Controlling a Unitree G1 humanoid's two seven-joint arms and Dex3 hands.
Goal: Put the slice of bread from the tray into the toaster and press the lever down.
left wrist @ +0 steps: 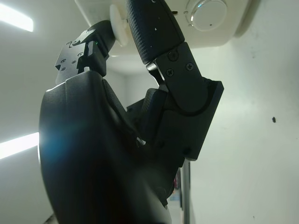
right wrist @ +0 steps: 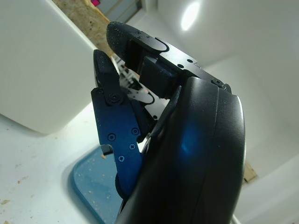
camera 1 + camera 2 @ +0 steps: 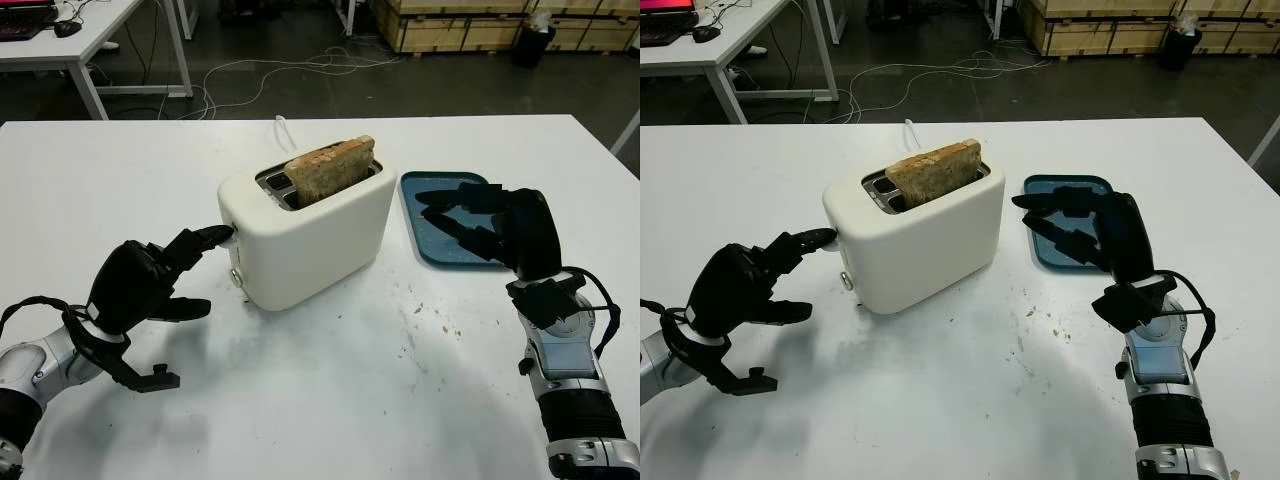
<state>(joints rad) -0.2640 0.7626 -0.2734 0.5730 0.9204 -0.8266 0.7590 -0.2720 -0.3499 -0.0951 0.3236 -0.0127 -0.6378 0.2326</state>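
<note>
Bread, a browned, seeded slice, stands in the near slot of the cream, rounded plastic toaster and rises well above its top, leaning a little to the right. The toaster sits in the middle of the white table, with scattered crumbs on the surface near and to its right.

Nearest on the left, the black left hand sits low over the table with nothing in its grasp, its upper fingers stretched toward the toaster's left end. A fingertip meets the cream lever knob there; the left wrist view shows the finger pressed against that knob, next to a round cream dial on the same end face. How high the lever stands in its track cannot be told.

On the right, the black right hand hovers open over the blue, rounded-corner plastic tray, which lies just to the right of the toaster and holds no bread. The right wrist view shows the tray's blue floor under the fingers and the toaster's pale side wall close by.

A white cord runs from behind the toaster toward the table's far edge. Beyond the table, on the dark floor, are loose cables, a white desk at far left and wooden crates at far right.
</note>
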